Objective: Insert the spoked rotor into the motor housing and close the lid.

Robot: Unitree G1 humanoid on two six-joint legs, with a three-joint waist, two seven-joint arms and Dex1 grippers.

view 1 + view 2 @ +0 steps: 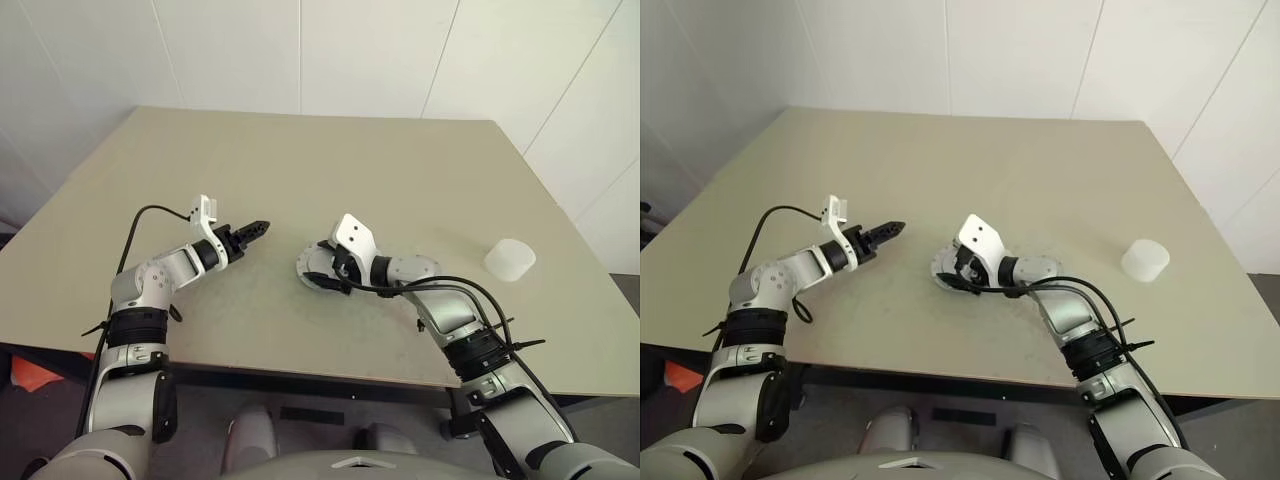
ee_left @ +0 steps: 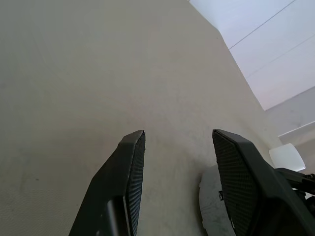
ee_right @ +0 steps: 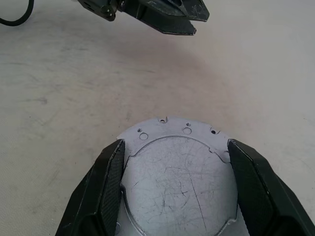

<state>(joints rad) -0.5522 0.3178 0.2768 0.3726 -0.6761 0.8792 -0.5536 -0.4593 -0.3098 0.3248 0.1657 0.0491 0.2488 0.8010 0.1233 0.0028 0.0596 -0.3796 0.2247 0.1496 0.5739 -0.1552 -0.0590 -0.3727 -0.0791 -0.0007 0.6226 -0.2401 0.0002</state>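
A flat round grey disc, the lid (image 3: 177, 182), lies on the table with small holes along its rim and a scratched face; no dark hub shows on it. My right gripper (image 3: 174, 142) is shut on the lid, one finger against each side of the rim. In the head views it covers most of the lid (image 1: 308, 265) near the table's front middle. My left gripper (image 1: 258, 230) hovers a little to the left of the lid, open and empty (image 2: 178, 132), pointing toward it. The spoked rotor and the motor housing are hidden.
A translucent white plastic cup (image 1: 510, 258) stands at the right of the beige table (image 1: 350, 170). White walls rise behind the far edge. The black cable of my right arm loops just behind its wrist, near the table's front edge.
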